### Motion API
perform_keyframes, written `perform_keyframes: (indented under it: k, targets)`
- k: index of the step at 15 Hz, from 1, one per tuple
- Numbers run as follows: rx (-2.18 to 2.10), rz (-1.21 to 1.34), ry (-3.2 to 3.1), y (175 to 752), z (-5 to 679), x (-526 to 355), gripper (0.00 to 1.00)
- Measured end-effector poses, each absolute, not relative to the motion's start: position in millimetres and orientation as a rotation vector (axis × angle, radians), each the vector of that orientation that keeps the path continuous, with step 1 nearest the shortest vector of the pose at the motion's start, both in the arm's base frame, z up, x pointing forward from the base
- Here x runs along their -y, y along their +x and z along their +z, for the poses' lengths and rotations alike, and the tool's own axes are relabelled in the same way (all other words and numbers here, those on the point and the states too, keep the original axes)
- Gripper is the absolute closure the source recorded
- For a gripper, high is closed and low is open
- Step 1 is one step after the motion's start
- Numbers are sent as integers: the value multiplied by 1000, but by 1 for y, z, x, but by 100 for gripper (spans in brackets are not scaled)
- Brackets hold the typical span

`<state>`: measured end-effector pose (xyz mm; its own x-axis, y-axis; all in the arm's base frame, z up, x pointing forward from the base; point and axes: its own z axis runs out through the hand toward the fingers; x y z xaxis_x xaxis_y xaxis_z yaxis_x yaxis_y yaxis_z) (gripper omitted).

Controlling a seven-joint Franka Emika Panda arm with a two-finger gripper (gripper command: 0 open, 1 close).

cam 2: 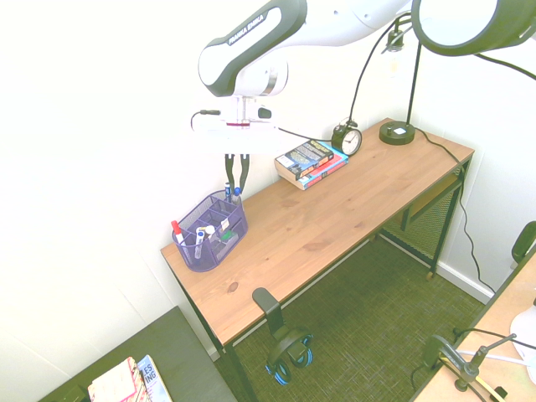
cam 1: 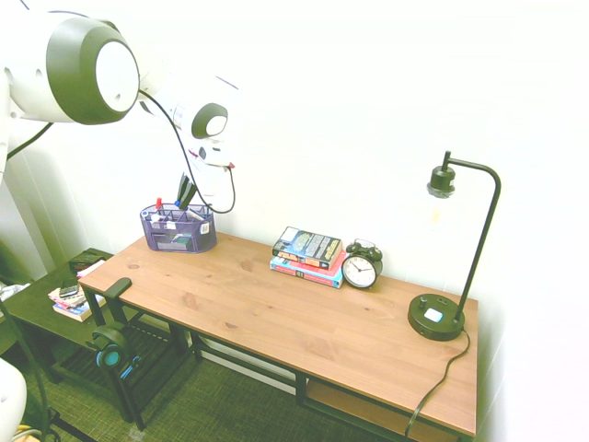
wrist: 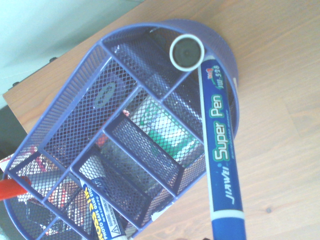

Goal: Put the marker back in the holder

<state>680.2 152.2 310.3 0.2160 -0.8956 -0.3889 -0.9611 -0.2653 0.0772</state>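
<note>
Pincer [cam 2: 237, 187] looks closed around the marker [wrist: 220, 145], whose long axis slopes down from it toward the holder's [cam 2: 203, 257] end compartment, just below.

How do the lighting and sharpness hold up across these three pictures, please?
First exterior view: wall behind the desk lamp washed out to near white; second exterior view: wall likewise overexposed, white arm parts fading into it; wrist view: "Super Pen" print on the blue marker legible, wood grain beyond the purple mesh organizer soft.
</note>
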Motion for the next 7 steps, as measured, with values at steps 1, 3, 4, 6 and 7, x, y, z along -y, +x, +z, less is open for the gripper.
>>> perform_keyframes:
  k: [1, 3, 4, 6, 7]
  targets:
    - [-1779, 533, -2302, 684, 311, -152, 0]
    - [-1773, 512, -2303, 691, 317, -151, 0]
    - [-1771, 494, -2312, 694, 321, -149, 0]
    - [-1767, 459, -2325, 700, 330, -145, 0]
    - [-1764, 443, -2336, 701, 335, -144, 0]
